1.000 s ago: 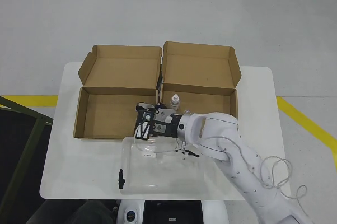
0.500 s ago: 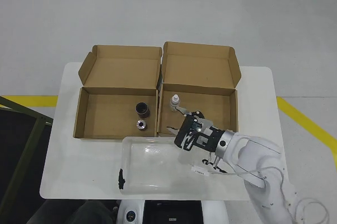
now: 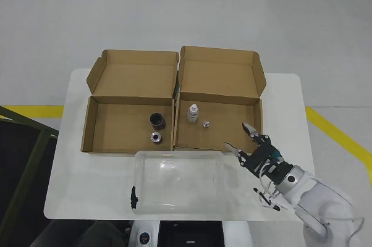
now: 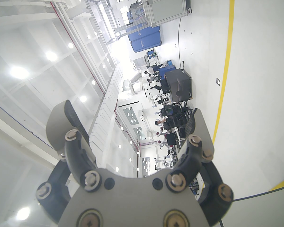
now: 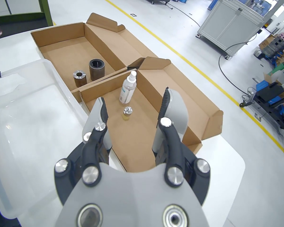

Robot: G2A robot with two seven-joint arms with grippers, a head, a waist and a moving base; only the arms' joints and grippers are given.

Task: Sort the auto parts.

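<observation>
Two open cardboard boxes stand side by side. The left box (image 3: 105, 129) holds a black cylinder (image 3: 156, 118) (image 5: 97, 69) and a small metal bushing (image 3: 155, 138) (image 5: 79, 78). In the right box (image 3: 235, 126) stand a small spray bottle (image 3: 193, 113) (image 5: 128, 88) and a small metal knob (image 3: 205, 123) (image 5: 127, 112). My right gripper (image 3: 240, 138) (image 5: 133, 102) is open and holds nothing, over the near right corner of the right box. My left gripper (image 4: 132, 119) is open, pointing out across the hall.
A clear plastic bin (image 3: 180, 182) (image 5: 21, 119) sits in front of the boxes, at the table's near edge, with a black clip (image 3: 133, 197) on its left corner. Bare white table (image 3: 68, 173) lies to the left and right of it.
The right arm drew back from the left box, across the right box, to the near right side. The black cylinder and bushing came into view, then the metal knob.
</observation>
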